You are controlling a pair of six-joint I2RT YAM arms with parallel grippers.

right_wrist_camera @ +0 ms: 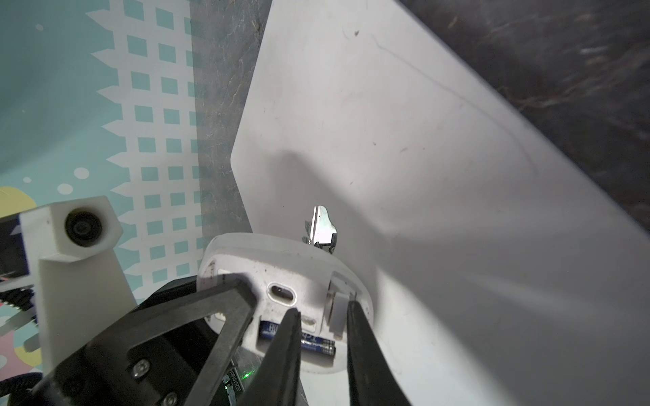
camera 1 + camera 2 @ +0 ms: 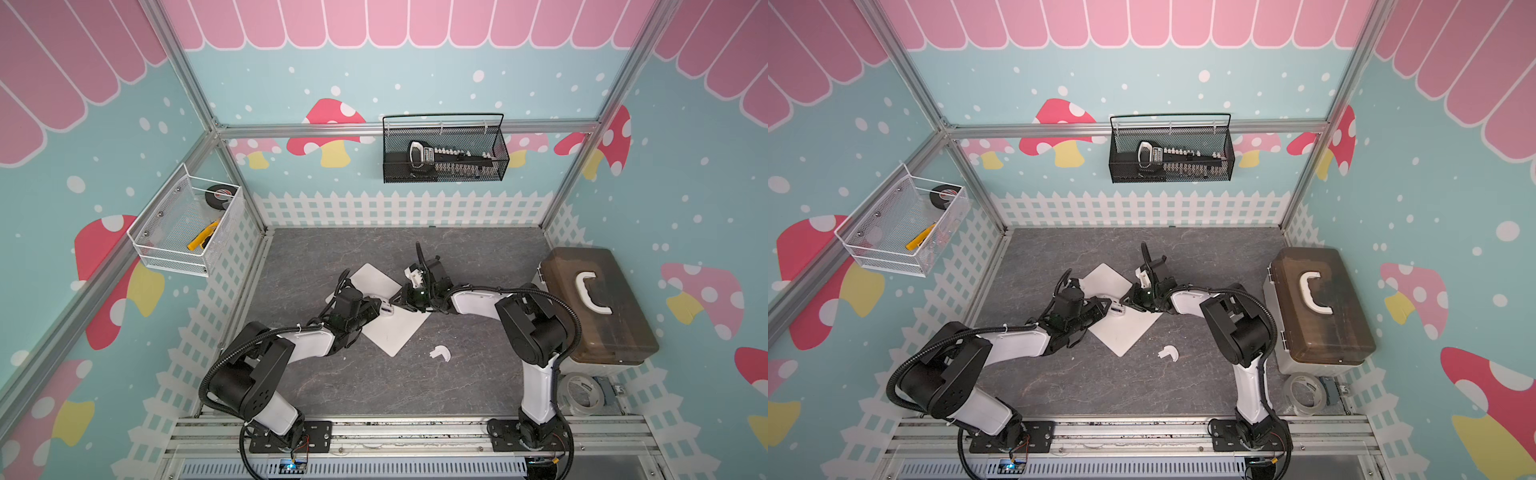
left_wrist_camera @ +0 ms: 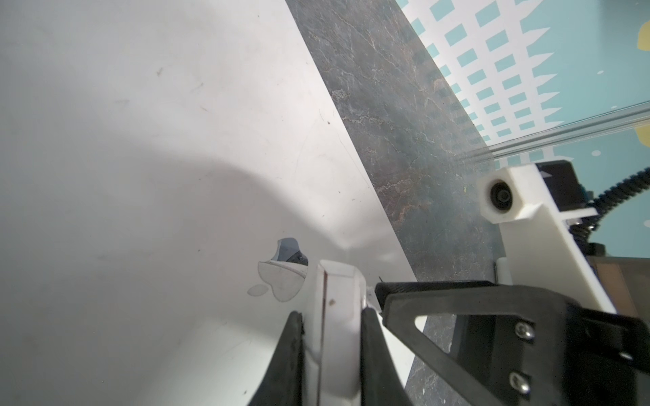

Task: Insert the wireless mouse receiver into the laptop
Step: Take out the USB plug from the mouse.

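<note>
- Currently the laptop (image 2: 395,334) lies shut and flat in the middle of the bench (image 2: 332,395), one corner pointing to the near edge; both top views show it.
- Mouse (image 1: 281,267): held over the lid beside the logo (image 3: 278,281), underside turned toward the right pincer. Its bay is uncovered and a blue battery (image 1: 309,342) is exposed. Whether the mouse touches the lid cannot be told.
- Left pincer (image 3: 332,313): reaches in from the left and is closed on the mouse, which fills the gap between its fingers.
- Right pincer (image 1: 323,309): reaches in from the right, jaws narrowly apart and straddling the receiver (image 1: 339,305).
- Receiver: a whitish stub seated in a slot in the mouse's underside, beside the battery bay, well in from the laptop's edges. One finger (image 1: 355,334) touches its side; the opposite finger (image 1: 288,337) stands just clear.
- Cover (image 2: 439,354): a white half-round piece, loose on the bench, near and right of the laptop, apart from it.
- Brown box (image 2: 598,307): at the right edge of the bench, well apart from the laptop.
</note>
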